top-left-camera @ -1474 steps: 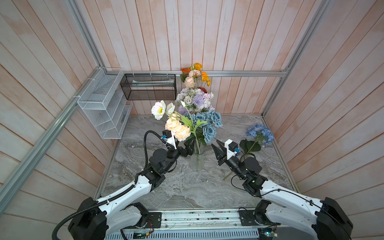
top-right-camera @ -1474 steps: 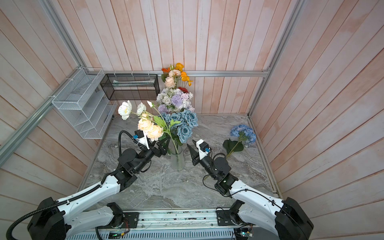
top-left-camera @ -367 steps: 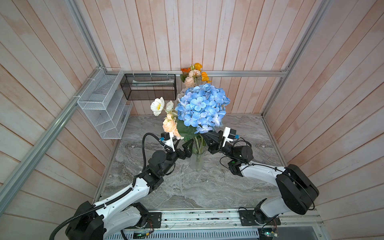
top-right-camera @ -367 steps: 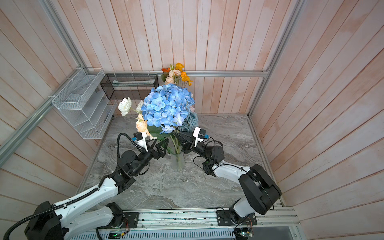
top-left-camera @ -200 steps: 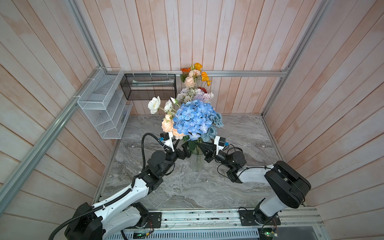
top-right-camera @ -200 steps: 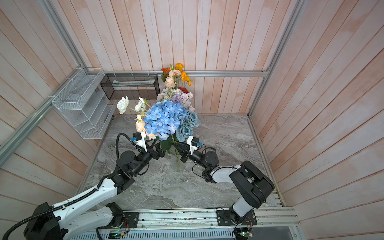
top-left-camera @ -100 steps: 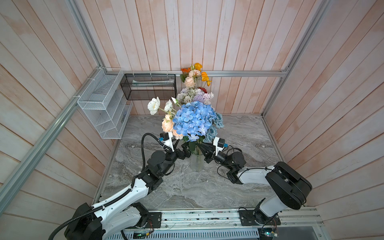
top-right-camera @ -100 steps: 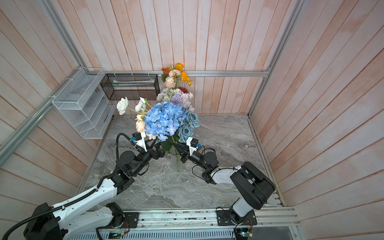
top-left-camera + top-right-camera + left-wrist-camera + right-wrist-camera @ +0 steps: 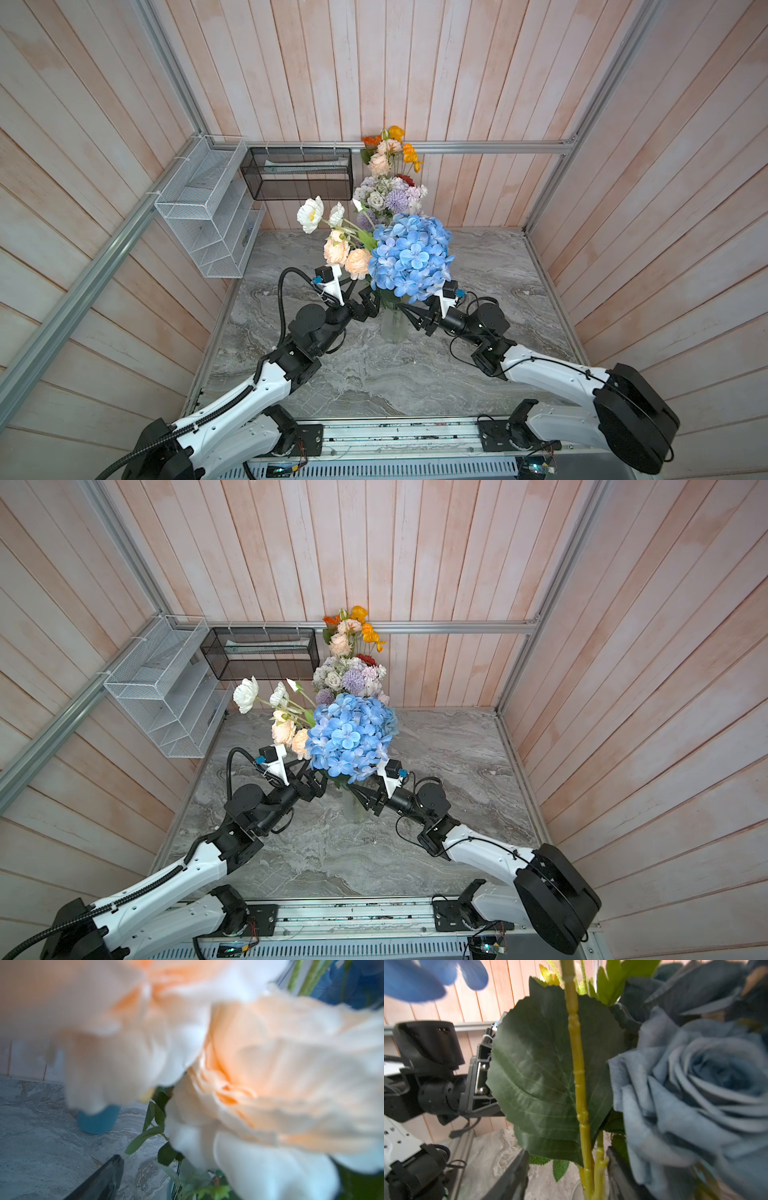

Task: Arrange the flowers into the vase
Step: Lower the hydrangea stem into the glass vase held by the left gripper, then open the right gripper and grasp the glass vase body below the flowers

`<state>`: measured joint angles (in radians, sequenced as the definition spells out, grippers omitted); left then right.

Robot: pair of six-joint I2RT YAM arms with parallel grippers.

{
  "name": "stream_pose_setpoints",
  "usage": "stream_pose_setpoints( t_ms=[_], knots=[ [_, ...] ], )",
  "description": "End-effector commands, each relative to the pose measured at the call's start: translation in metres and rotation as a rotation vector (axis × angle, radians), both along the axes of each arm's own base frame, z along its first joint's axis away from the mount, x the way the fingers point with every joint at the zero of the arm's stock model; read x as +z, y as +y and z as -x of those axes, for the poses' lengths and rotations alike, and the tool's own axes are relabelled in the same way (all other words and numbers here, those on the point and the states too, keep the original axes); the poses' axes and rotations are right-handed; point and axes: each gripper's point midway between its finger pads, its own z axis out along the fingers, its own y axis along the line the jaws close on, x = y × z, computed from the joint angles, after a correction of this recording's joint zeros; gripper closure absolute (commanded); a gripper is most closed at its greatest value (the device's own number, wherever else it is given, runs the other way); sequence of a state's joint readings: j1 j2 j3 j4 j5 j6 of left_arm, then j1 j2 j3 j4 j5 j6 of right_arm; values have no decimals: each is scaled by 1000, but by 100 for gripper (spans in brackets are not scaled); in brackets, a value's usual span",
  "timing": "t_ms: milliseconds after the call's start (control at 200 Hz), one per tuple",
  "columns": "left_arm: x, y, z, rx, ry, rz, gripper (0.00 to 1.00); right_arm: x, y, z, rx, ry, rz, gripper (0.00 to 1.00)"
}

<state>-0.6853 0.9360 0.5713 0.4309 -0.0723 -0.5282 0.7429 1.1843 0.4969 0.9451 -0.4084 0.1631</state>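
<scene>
- Blue hydrangea is now sitting low in the glass vase at the middle of the marble table, its head crowding the rest of the bouquet. Seconds back it was lying at the table's far right, then riding high above the vase.
- Right gripper is letting go. Its fingers, shut a few seconds ago, are standing apart in the right wrist view, with the hydrangea's yellow-green stem running between them and a gap on either side.
- Left gripper is waiting beside the vase neck under the peach roses, fingers spread wide and clamping nothing I can make out. Its place is changing slowly.
- Reading: no loose stem is showing on the table, so this is looking like the last bloom going in. I judge that what is remaining is backing both arms out without dragging leaves or tipping the vase.
- Counting flowers:
  - one bright blue hydrangea head
  - two peach roses low on the left
  - two open white blooms plus a bud
  - one red head, half hidden
  - dusty-blue roses are mostly lying covered, only one clear
  - orange and lavender heads are crowding too closely to count
- Counting the rest: one vase, two arms, and two wall baskets, a white wire basket and a black mesh basket.
</scene>
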Motion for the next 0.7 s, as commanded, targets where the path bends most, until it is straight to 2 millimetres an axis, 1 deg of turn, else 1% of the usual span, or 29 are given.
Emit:
stream_pose_setpoints(
  t_ms=[0, 40, 65, 80, 115, 135, 160, 220, 305, 365, 455, 590, 695],
  knots=[
    [-9, 5, 9, -17, 57, -8, 0, -45, -6, 0, -39, 110, 143, 29],
    [-9, 9, 13, -14, 69, -7, 0, -50, -11, 1, -54, 124, 157, 26],
    [-10, 11, 16, -12, 76, -6, 0, -53, -13, 2, -63, 128, 162, 16],
    [-10, 13, 17, -9, 80, -5, 0, -55, -15, 2, -68, 132, 165, 14],
    [-10, 18, 20, 1, 90, -2, 0, -59, -19, 3, -80, 140, 175, 11],
    [-11, 20, 22, 6, 97, -3, 0, -62, -21, 4, -87, 148, 182, 6],
    [-13, 24, 24, 15, 108, -6, 0, -66, -24, 4, -102, 157, 188, 5],
    [-17, 33, 27, 43, 124, -11, 0, -74, -30, 3, -130, 175, 200, 4],
    [-31, 45, 29, 93, 160, -22, 0, -84, -38, 1, -173, 194, 209, 2],
    [-42, 53, 28, 134, 178, -29, 0, -91, -43, -1, -207, 213, 203, 2],
    [-60, 64, 23, 204, 210, -31, 0, -95, -48, -3, -229, 190, 183, 2],
    [-86, 80, 12, 300, 254, 11, 0, -98, -45, -6, -229, 166, 158, 2],
    [-106, 89, 3, 346, 286, 69, 0, -92, -39, -9, -215, 149, 106, 2]
  ],
)
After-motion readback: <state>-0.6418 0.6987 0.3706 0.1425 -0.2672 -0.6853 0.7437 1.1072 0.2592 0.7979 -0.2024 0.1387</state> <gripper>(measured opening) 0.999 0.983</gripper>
